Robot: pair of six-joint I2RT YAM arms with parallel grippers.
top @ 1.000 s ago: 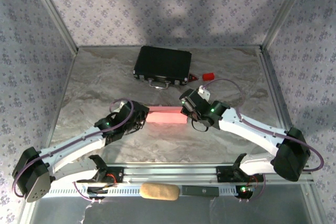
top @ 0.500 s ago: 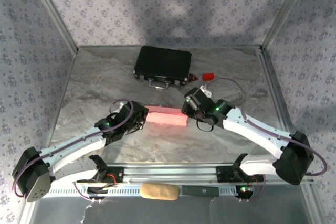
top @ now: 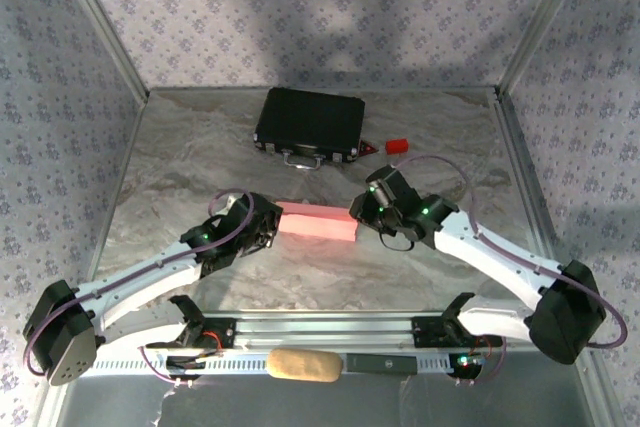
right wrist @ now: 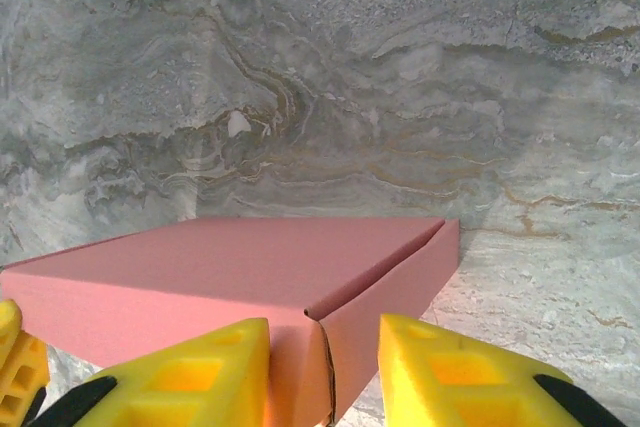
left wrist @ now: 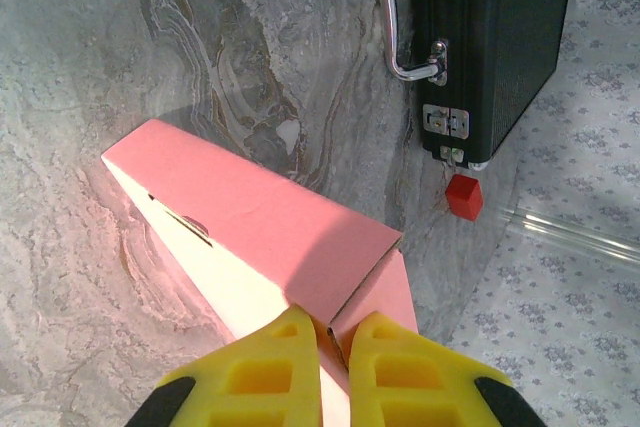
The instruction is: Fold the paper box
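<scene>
- Salmon-pink thin card makes up the paper box (top: pixel 318 222): a long, low rectangular shape with matte faces and crisp creases, paler inside where the left end gapes.
- It lies mid-table on the grey, marble-veined table (top: pixel 200 167), in front of the ribbed black case (top: pixel 310 122) with its metal handle.
- Its long axis runs left to right, one end toward each gripper, the right end a little nearer the arm bases.
- The left gripper (left wrist: pixel 335 342) has its yellow fingers almost together, pinching a thin end flap of the box.
- The right gripper (right wrist: pixel 325 367) has its fingers apart, straddling the box's other end corner; I cannot tell whether they touch it.
</scene>
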